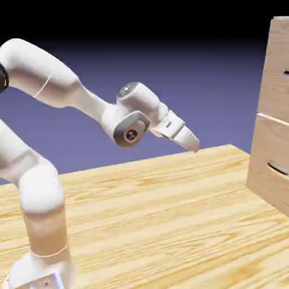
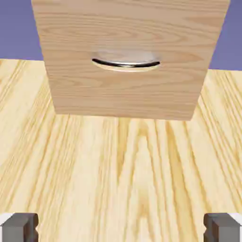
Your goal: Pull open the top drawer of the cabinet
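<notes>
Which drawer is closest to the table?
The bottom drawer, the one with the shiny curved handle. Its front reaches down to the tabletop, while the other drawers sit higher up the cabinet.

No text, label, brand, number or sign can be read in either view. On the arm's joint just behind the hand, small dark marks can be seen on the round caps [image 1: 131,135], but no letters can be made out. Ahead of the fingertips, no writing can be read on the cabinet [image 2: 127,92] either.
</notes>
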Tool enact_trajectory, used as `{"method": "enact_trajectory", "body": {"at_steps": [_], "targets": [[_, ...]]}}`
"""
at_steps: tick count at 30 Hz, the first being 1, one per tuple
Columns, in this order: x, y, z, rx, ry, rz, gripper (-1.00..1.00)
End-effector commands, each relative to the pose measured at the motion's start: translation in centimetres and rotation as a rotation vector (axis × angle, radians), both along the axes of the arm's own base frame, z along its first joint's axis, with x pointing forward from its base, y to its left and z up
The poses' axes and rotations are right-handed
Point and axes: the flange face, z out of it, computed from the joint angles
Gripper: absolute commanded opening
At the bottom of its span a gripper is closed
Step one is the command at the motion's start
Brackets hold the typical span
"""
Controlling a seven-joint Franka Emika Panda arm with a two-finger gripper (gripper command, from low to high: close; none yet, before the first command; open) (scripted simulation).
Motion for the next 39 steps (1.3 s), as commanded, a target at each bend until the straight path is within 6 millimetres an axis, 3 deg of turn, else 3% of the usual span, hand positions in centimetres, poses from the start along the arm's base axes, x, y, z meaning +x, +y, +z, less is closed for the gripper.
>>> {"method": "enact_trajectory", "body": {"at_steps": [1, 11, 20, 29, 39], "targets": [[1.0, -0.1, 0.8, 0.031, -0.017, -0.029, 0.0], [11.0, -1.1, 7.1, 0.348, -0.188, -0.29, 0.0], [19.4, -2.1, 10.7, 0.648, -0.338, -0.47, 0.0], [26.7, -2.3, 12.5, 0.96, -0.471, -0.582, 0.0], [33.1, -0.9, 12.3, 1.319, -0.568, -0.613, 0.0]]}}
